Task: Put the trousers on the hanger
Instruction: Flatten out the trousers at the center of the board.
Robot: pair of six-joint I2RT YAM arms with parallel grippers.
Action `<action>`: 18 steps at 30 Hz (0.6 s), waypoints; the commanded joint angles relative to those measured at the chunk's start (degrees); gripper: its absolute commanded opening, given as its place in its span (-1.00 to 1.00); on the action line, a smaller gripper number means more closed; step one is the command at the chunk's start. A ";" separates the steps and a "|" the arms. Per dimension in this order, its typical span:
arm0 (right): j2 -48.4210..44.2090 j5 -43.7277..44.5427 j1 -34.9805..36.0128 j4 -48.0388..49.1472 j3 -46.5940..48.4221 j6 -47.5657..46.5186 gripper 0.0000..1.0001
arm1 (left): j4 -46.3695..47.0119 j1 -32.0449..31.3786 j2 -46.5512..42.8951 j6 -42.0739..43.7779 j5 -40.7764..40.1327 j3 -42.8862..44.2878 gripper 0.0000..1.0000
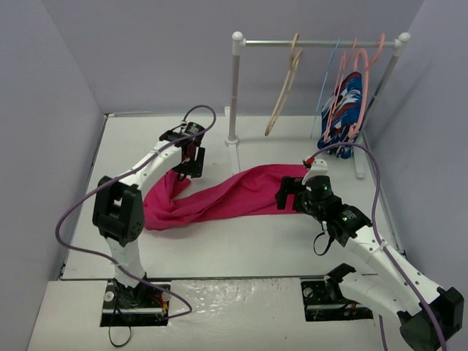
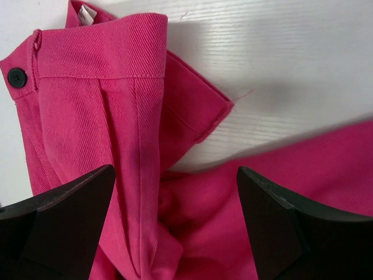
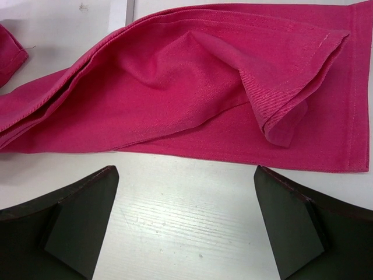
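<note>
Trousers (image 1: 219, 197) lie on table (image 1: 241, 245); hanger (image 1: 292, 64) hangs on rack (image 1: 322, 43).

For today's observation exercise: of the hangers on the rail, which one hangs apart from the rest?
The thick pale beige wooden hanger, nearest the left post; the thin blue wire hanger and salmon-pink hangers bunch together at the right end.

Lab test booth: plain lilac walls (image 1: 146, 51), white table (image 1: 241, 248)
</note>
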 commanded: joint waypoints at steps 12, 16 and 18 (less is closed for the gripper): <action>-2.22 0.69 0.68 3.65 -1.69 0.43 1.00 | -8.32 1.10 11.18 0.32 -14.56 8.20 -0.08; -2.56 1.00 0.68 3.65 -1.64 0.60 1.00 | -8.63 2.14 11.88 0.66 -13.71 10.27 -0.95; -2.66 1.13 0.76 3.65 -1.32 0.53 1.00 | -8.82 2.12 9.31 2.06 -13.31 15.38 -1.00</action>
